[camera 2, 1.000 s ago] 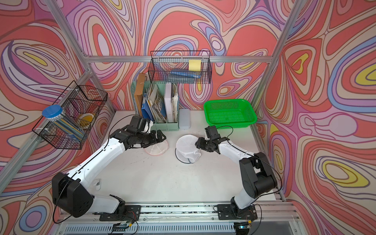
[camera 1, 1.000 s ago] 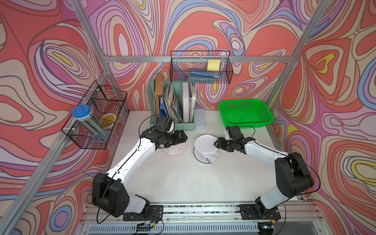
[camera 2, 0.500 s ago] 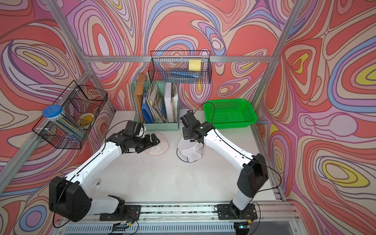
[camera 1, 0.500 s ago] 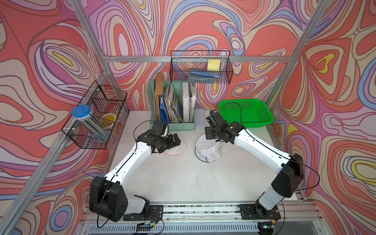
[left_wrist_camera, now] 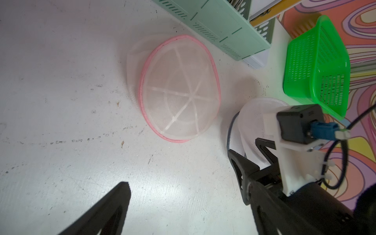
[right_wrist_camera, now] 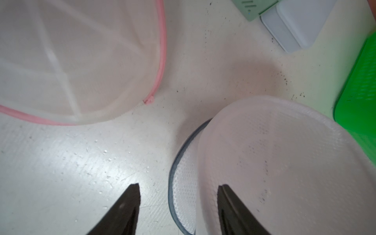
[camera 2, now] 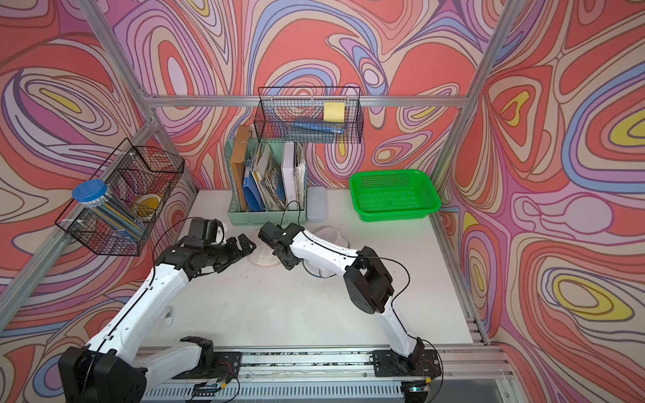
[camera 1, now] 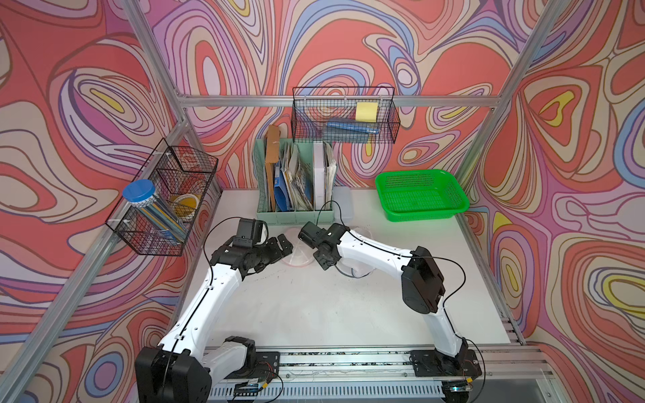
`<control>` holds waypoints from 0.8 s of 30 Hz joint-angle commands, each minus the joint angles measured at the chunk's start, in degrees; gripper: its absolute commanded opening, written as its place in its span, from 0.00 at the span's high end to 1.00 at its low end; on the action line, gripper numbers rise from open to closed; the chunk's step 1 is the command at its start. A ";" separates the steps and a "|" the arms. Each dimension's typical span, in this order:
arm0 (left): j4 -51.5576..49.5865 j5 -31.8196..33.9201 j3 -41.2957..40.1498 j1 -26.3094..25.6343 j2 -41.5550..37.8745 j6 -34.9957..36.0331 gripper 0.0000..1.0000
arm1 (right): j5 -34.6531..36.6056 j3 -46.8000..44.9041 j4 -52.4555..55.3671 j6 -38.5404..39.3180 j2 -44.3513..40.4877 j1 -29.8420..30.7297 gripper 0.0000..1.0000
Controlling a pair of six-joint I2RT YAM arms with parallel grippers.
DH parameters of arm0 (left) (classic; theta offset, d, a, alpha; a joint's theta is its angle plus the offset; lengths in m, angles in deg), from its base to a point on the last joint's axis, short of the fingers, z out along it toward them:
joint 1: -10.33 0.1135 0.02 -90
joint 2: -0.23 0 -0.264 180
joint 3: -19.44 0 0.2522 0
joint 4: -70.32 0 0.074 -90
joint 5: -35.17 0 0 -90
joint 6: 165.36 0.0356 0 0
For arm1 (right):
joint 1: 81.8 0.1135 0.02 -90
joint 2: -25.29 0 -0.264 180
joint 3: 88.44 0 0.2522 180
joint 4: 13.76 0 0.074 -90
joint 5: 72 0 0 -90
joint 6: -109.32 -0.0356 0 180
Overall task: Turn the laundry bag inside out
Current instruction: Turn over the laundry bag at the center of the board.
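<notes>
On the white table (camera 1: 314, 314), scuffed and speckled with dark marks, boxed in by swirl-pattern walls (camera 1: 349, 52) in red, pink and purple on an aluminium frame (camera 1: 244, 101). Counts: two arms, two mesh bags, two black wire baskets, one on the back wall (camera 1: 343, 115) and one on the side wall (camera 1: 167, 195), one green plastic basket (camera 1: 420, 195), one mint file organiser (camera 1: 296, 178) stuffed with papers, and one pale lidded box (camera 2: 317, 207) just beside it. The pink-rimmed laundry bag (left_wrist_camera: 179, 91) lies as a flattened dome in front of the organiser, between the two grippers, with nothing touching it. The blue-rimmed laundry bag (right_wrist_camera: 274, 152) stands just beside it toward the green basket, mostly under the right arm in both top views. The left gripper (camera 1: 281, 246) has its fingers spread wide and holds nothing, near the pink rim. The right gripper (right_wrist_camera: 179, 185) is partly spread, one finger over the white mesh, the other over bare table, blue rim in the gap; not clamped, and contact can't be told.
</notes>
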 commanded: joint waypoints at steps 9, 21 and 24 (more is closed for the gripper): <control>-2.08 -0.97 -1.10 0.69 -2.85 0.30 0.04 | 10.56 -6.16 -0.21 6.45 -0.54 -0.28 0.65; -1.74 -1.56 0.05 0.68 -3.17 -0.57 0.04 | 7.50 -2.80 -6.12 -0.50 -9.87 -0.29 1.00; -1.41 -1.82 1.17 0.68 -2.91 -0.84 0.04 | 5.80 -5.33 -11.83 -3.21 -15.77 -0.37 1.00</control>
